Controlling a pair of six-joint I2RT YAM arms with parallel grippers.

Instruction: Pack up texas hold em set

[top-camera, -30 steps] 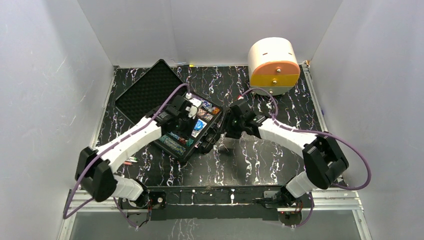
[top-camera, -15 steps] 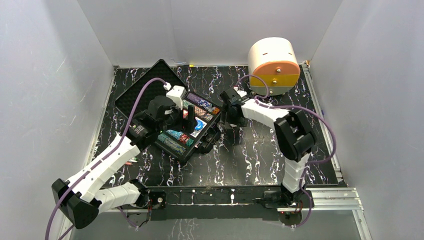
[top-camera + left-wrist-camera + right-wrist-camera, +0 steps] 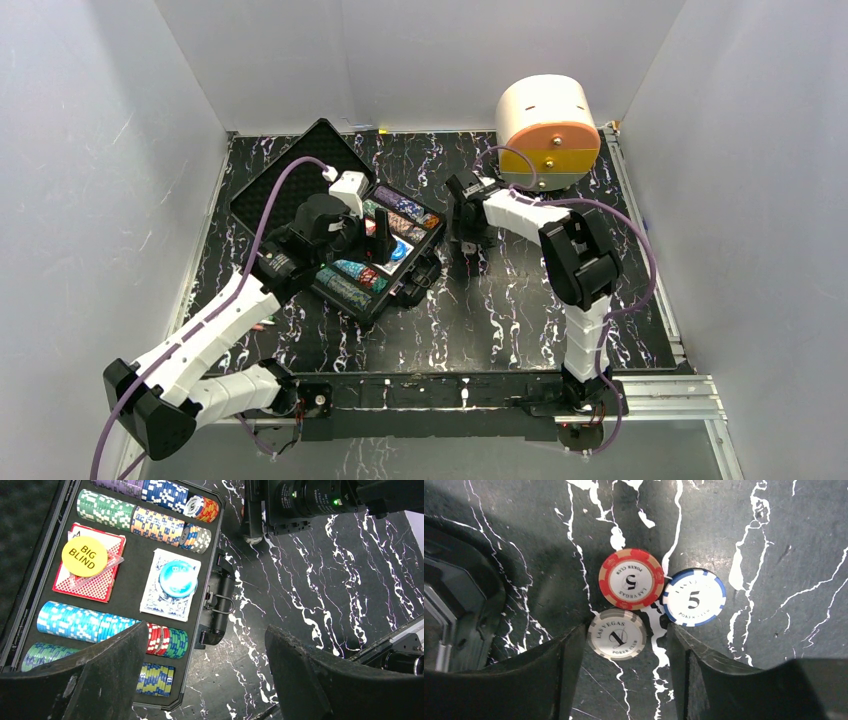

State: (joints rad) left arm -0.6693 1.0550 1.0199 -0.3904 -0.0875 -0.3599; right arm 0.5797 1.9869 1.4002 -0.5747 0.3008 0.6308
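The texas hold em set's black case [image 3: 362,300] lies open left of centre, its foam lid [image 3: 290,185] flat behind it. Inside [image 3: 132,582] are rows of coloured chips [image 3: 125,515], a red deck under a yellow BIG BLIND disc [image 3: 85,556] and a blue deck [image 3: 170,587] under a blue disc. My left gripper [image 3: 380,228] [image 3: 206,635] hangs open and empty above the case's near right edge. My right gripper [image 3: 462,248] [image 3: 626,632] is open, low over the table right of the case. A grey chip [image 3: 617,633] lies flat between its fingers. A red chip [image 3: 630,579] and a blue chip [image 3: 694,597] lie just beyond.
A white-and-orange drawer box [image 3: 548,130] stands at the back right. Pens [image 3: 262,322] lie near the left arm, front left of the case. The case's latch and handle [image 3: 220,605] stick out toward the right gripper. White walls enclose the table.
Both grippers have opened. The left arm has drawn back and risen above the case. The right arm has folded up, its gripper moving a little toward the back beside the case.
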